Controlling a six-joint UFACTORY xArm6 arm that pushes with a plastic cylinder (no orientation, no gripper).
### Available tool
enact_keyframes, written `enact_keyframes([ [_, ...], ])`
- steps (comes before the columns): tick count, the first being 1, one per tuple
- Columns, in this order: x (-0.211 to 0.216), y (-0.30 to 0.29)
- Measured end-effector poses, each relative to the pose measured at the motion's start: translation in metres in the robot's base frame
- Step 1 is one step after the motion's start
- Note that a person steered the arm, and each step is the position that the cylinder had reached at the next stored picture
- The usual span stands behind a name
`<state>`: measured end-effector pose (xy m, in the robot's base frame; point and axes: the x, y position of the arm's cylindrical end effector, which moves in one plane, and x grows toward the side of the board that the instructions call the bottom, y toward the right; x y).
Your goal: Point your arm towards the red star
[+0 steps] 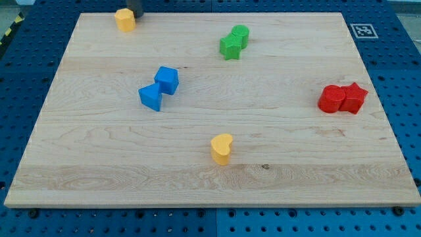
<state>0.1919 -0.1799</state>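
Observation:
The red star [355, 98] lies near the board's right edge, touching a red round block [331, 99] on its left. My tip [136, 15] shows only as a short dark stub at the view's top left, just right of a yellow block [125, 20]. It is far from the red star, across the board.
Two green blocks [234, 41] touch each other at the top centre. A blue cube [167, 79] and a second blue block [150, 97] sit left of centre. A yellow heart [222, 149] lies at the lower middle. The wooden board [99, 178] rests on a blue perforated table.

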Motion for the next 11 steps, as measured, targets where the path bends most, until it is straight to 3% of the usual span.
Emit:
enact_keyframes([
  [1,0.000,0.011],
  [3,0.010,0.114],
  [5,0.034,0.120],
  [7,0.124,0.087],
  [11,0.201,0.385],
])
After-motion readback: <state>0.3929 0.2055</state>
